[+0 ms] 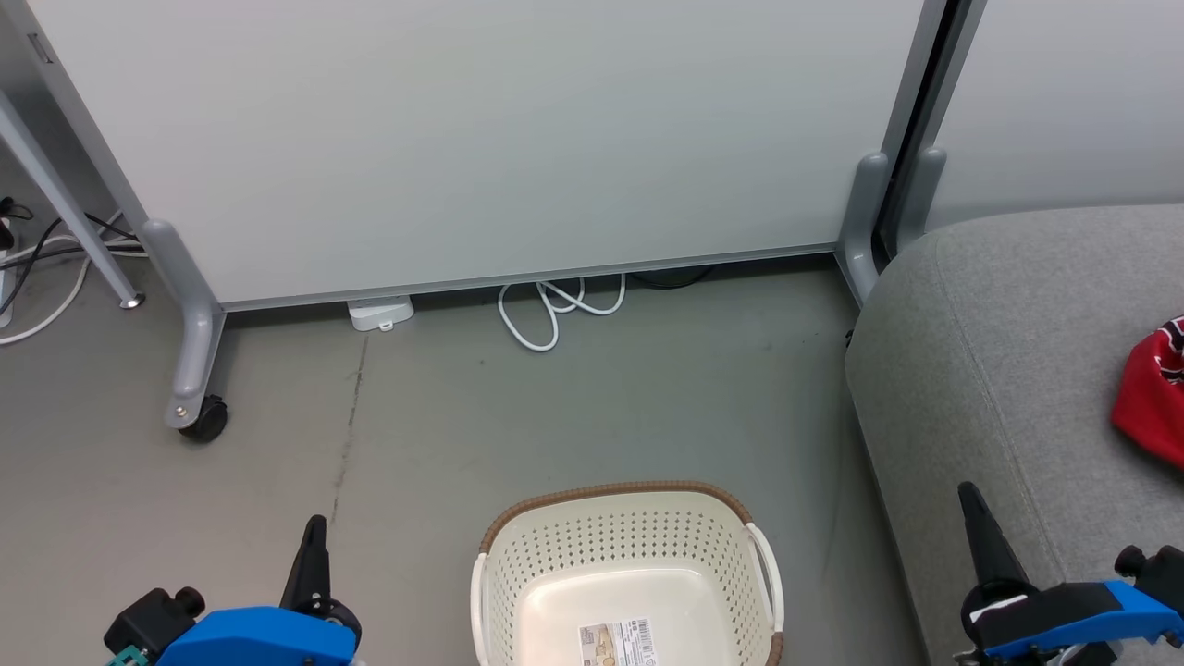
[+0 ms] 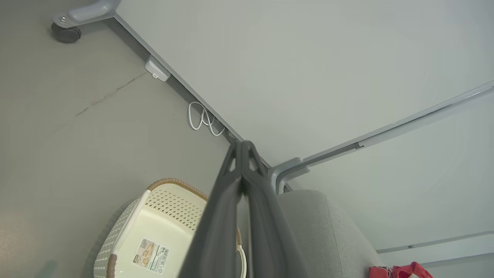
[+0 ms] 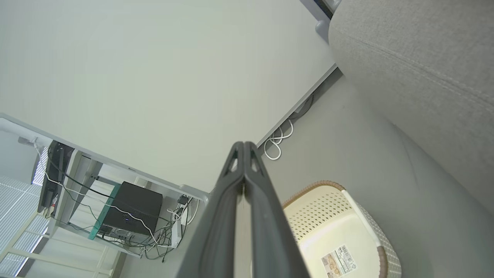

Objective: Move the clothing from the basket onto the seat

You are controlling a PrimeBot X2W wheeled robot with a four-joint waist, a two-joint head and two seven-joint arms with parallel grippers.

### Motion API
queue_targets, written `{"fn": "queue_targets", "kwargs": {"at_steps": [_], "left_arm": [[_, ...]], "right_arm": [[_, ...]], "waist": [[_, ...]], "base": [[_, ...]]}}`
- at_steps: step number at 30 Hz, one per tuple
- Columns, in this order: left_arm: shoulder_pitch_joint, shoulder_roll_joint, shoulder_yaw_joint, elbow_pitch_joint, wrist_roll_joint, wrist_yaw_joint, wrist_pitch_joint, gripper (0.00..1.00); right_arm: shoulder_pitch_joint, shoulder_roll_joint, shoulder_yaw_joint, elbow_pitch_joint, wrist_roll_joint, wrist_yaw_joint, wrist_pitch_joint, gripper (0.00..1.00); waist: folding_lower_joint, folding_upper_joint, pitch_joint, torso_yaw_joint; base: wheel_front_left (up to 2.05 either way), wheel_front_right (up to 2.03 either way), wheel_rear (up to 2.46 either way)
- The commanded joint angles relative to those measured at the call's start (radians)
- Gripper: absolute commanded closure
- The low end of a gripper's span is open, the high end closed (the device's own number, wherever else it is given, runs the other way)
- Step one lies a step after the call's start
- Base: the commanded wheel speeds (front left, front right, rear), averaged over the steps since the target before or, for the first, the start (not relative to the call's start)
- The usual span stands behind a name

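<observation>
Left gripper point(image 1: 317, 525); basket point(image 1: 610, 488) beside seat point(image 1: 999, 370) edge.

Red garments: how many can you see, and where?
1: a red fabric bundle on the grey fabric sofa cushion, cut off by the frame, so another may be hidden. The cream perforated plastic basket holds none.
</observation>
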Motion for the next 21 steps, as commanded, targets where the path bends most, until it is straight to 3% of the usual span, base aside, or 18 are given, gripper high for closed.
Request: {"fn": "queue_targets", "kwargs": {"at_steps": [1,21], "left_arm": [[-0.028,-0.001,0.014,-0.020,-0.032,-0.001,0.010,1.00],[-0.044,-0.010,0.066,-0.061,-0.206,-0.002,0.064,1.00]], "right_arm": [[-0.034,-0.008,-0.003,-0.008,0.039,0.000,0.005,1.00],[-0.053,-0.010,-0.006,-0.006,0.246,0.000,0.029,1.00]], "waist": [[-0.0001,0.0000,0.000,-0.001],[-0.0001,0.0000,0.000,-0.011]], "base": [[0.00,0.00,0.00],[0.00,0.00,0.00]]}}
